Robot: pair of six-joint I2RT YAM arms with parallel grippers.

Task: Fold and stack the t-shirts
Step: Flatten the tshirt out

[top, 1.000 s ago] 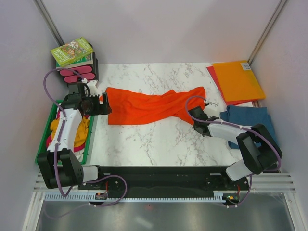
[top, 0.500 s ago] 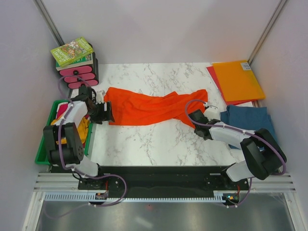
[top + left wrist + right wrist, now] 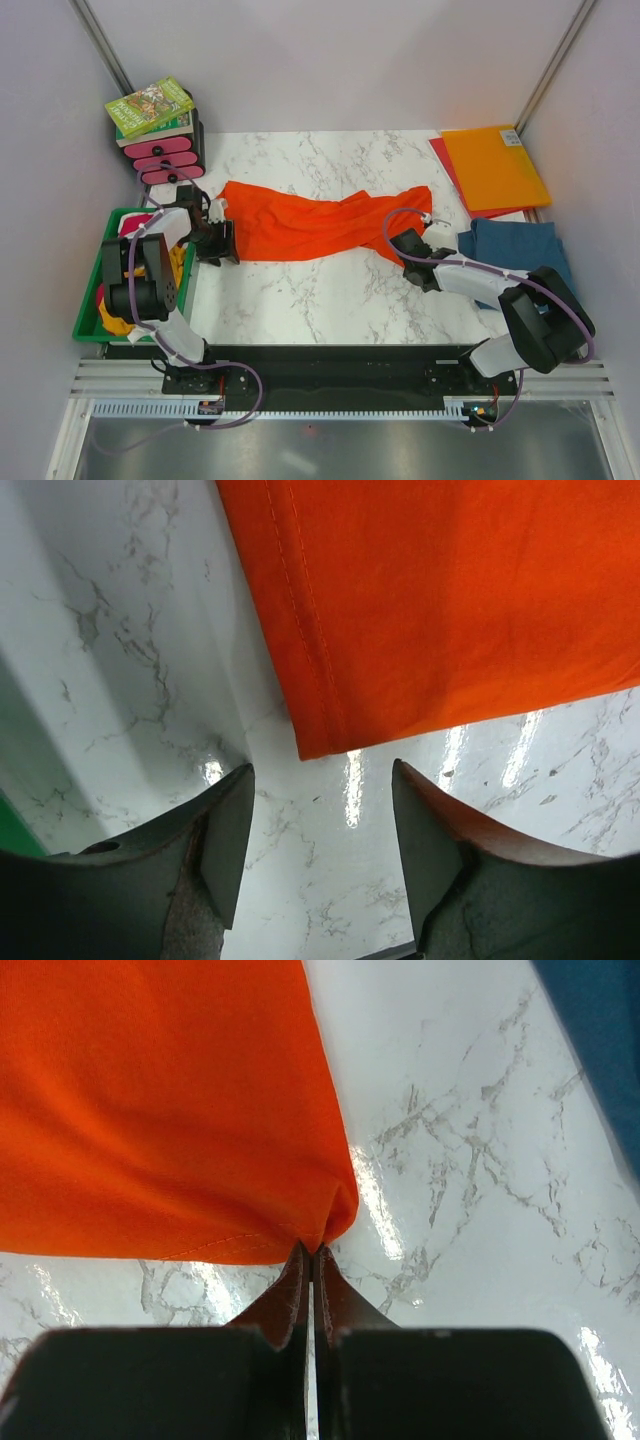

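Note:
A bright orange t-shirt [image 3: 300, 225] lies stretched across the marble table, twisted near its middle. My left gripper [image 3: 222, 246] sits at the shirt's near-left corner. In the left wrist view the hemmed corner of the orange t-shirt [image 3: 450, 600] lies just ahead of the left gripper [image 3: 320, 780], which is open with only bare marble between its fingers. My right gripper [image 3: 400, 242] is shut on the shirt's near-right edge; the right wrist view shows the orange t-shirt [image 3: 150, 1110] bunched into the right gripper [image 3: 313, 1252]. A folded teal-blue t-shirt [image 3: 520, 250] lies at the right.
A green bin [image 3: 88, 300] left of the table holds more coloured t-shirts, partly hidden by my left arm. Flat orange and red folders [image 3: 495, 165] lie at the back right. A book [image 3: 150, 107] rests on a pink-and-black stack [image 3: 165, 160] at the back left.
My left gripper has come down at the shirt's near-left corner, and its jaws have narrowed. The right gripper shifted slightly, still holding the shirt.

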